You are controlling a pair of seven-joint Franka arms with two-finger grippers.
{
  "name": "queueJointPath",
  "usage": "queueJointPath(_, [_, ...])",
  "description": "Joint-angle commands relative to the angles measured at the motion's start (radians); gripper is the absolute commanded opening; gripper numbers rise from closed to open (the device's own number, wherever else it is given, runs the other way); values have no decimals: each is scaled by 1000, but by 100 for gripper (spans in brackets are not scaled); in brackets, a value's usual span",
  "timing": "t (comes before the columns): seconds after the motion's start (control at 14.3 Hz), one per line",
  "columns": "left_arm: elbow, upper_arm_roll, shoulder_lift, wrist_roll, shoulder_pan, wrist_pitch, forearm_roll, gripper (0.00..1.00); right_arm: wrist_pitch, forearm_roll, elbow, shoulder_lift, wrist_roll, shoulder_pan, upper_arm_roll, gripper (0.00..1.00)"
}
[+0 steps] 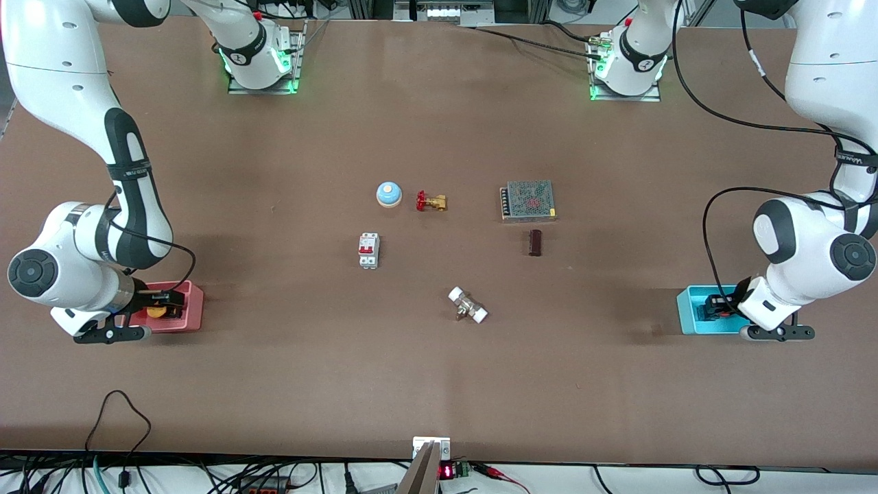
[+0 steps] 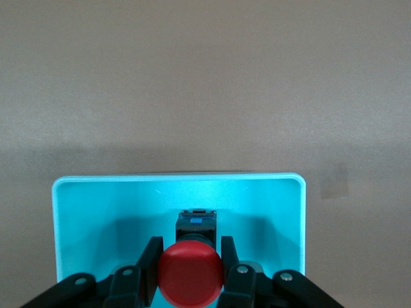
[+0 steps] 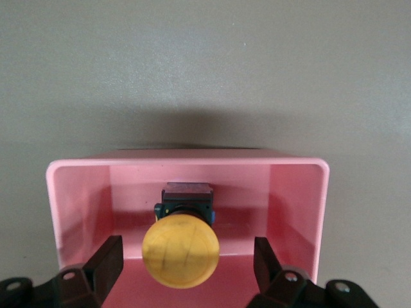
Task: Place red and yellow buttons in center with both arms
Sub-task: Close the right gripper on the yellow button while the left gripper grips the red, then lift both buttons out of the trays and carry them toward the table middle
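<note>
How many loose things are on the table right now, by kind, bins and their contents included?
Push buttons: 2, red button in the cyan bin, yellow button in the pink bin
Bins: 2
Bell: 1
Valve: 1
Circuit breaker: 1
Power supply: 1
Brown block: 1
White-capped fitting: 1
Total: 10

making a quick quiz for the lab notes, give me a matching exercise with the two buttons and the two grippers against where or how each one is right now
Things:
1. red button
2. yellow button
3. left gripper
4. right gripper

States:
A. fingers wide apart, either side of a cap
B. in the pink bin
C. fingers close against a cap's sides
D. in the cyan bin

Pairs: 1-D, 2-B, 3-C, 4-A
</note>
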Motion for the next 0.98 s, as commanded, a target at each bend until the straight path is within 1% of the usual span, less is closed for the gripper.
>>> queueJointPath(0.0, [0,-1,-44,0,3,-56,16,31,0,-2,27,20,-20,-21,10,65])
queueJointPath(0.07, [6,-1,-57,0,1,-77,16,31,0,-2,27,20,-21,-21,10,55])
queueJointPath(0.14, [11,-1,-74,0,1,-102,16,30,0,-2,29,19,-21,-21,11,47])
queueJointPath(0.35, [12,-5,-123,-5,-9,-146,16,30,-7,-4,38,19,-66,-19,11,28])
queueJointPath(0.49, [17,-19,-148,-49,-15,-188,16,30,-12,-2,38,13,-86,-19,11,27])
queueJointPath(0.7, [56,-21,-157,-146,-77,-284,16,30,-18,2,38,2,-87,-19,11,27])
queueJointPath(0.77, [58,-21,-159,-180,-98,-297,16,30,-35,5,38,-6,-86,-19,14,27])
queueJointPath(0.91, [51,-25,-165,-278,-146,-298,16,30,-139,10,38,-55,-84,-19,17,27])
